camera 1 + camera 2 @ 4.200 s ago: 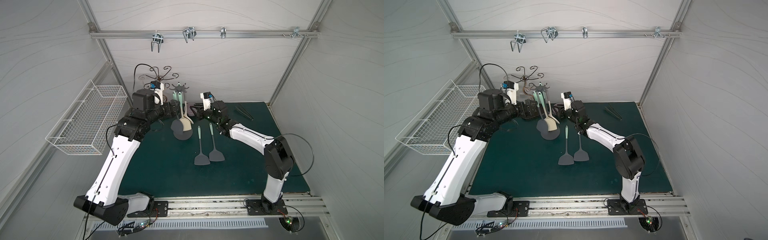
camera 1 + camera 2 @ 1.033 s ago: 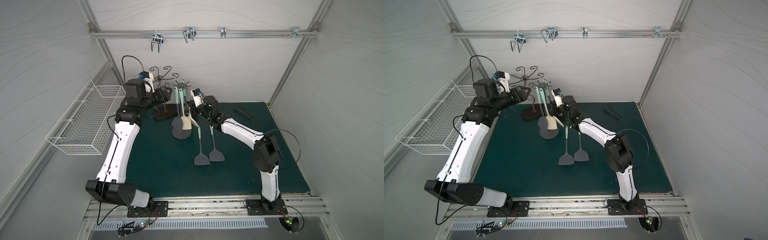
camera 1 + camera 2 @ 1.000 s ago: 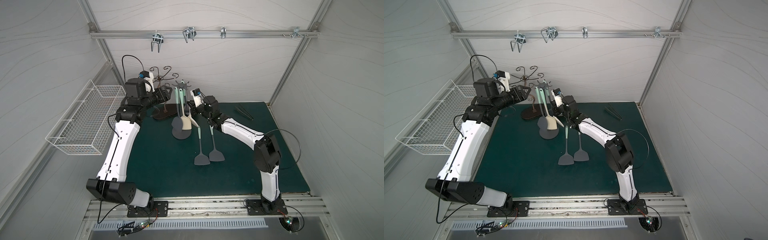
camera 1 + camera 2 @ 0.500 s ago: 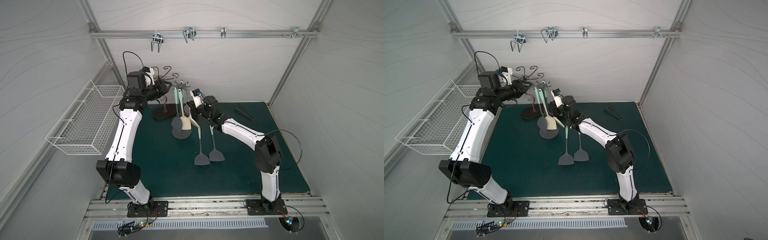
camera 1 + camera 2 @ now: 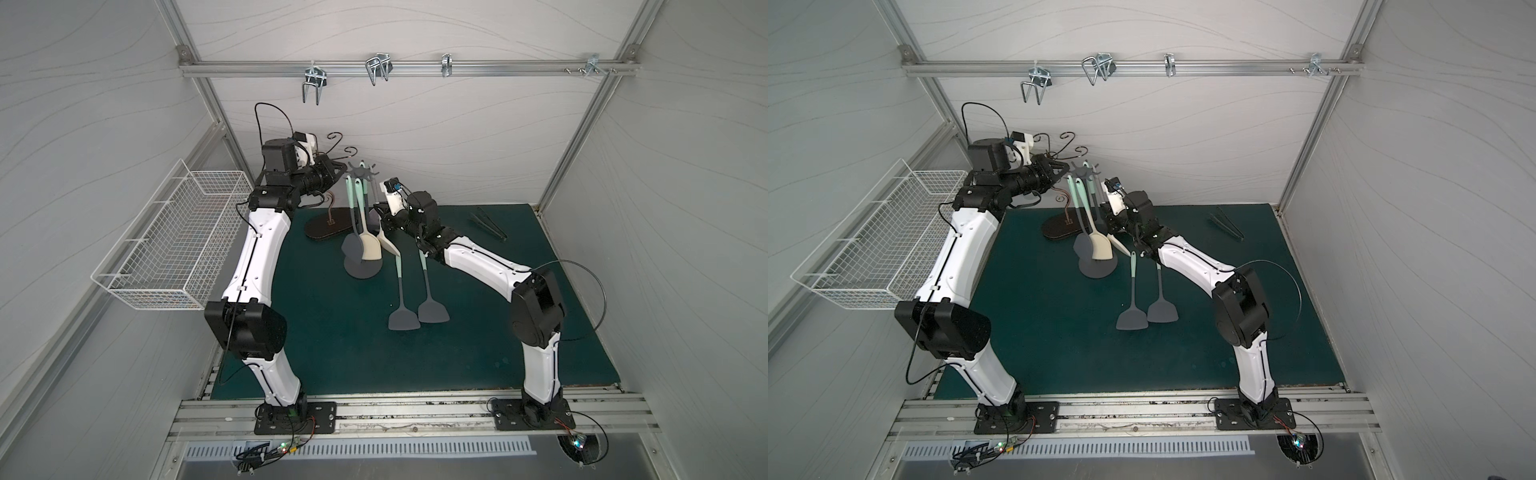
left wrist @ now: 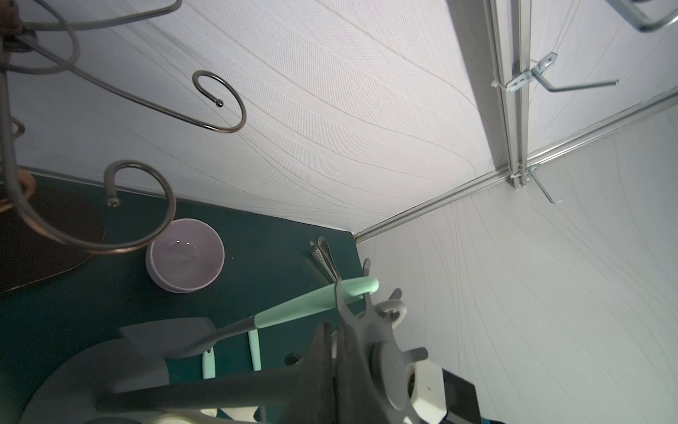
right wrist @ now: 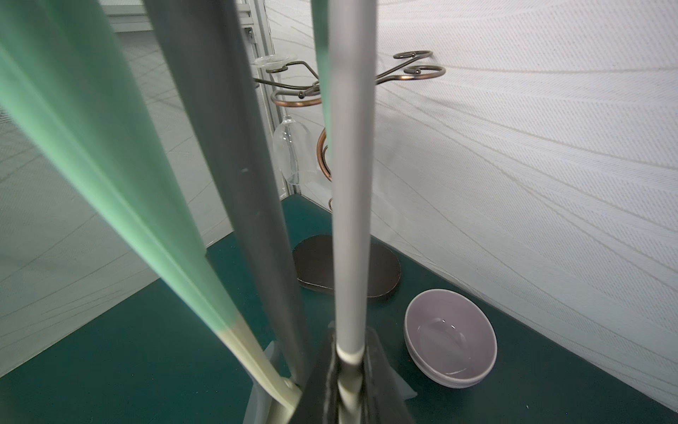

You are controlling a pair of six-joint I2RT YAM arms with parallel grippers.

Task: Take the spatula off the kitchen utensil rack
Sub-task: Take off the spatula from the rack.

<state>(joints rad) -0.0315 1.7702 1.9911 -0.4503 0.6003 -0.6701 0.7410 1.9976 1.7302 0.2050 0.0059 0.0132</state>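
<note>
The dark-grey kitchen utensil rack (image 5: 362,169) stands on its round base (image 5: 360,272) at the back of the green mat, with several utensils hanging from its star top. My right gripper (image 7: 350,352) is shut on the cream neck of a grey-handled spatula (image 7: 352,183) that hangs from the rack. In a top view that gripper (image 5: 383,219) sits just right of the pole, above the spatula's cream blade (image 5: 390,247). My left gripper (image 6: 335,330) is shut, its fingertips against a prong of the star top (image 6: 381,352). Whether it pinches the prong I cannot tell.
Two grey-bladed spatulas (image 5: 402,299) (image 5: 431,295) lie on the mat. A brown curly-wire stand (image 5: 328,226) holding a wine glass (image 7: 293,150) stands behind the rack, with a lilac bowl (image 7: 451,341) beside it. Tongs (image 5: 488,224) lie back right. A white wire basket (image 5: 178,241) hangs on the left wall.
My left arm swung its gripper across to the rack's star top, and its jaws closed. My right gripper has shut on the spatula in the same place.
</note>
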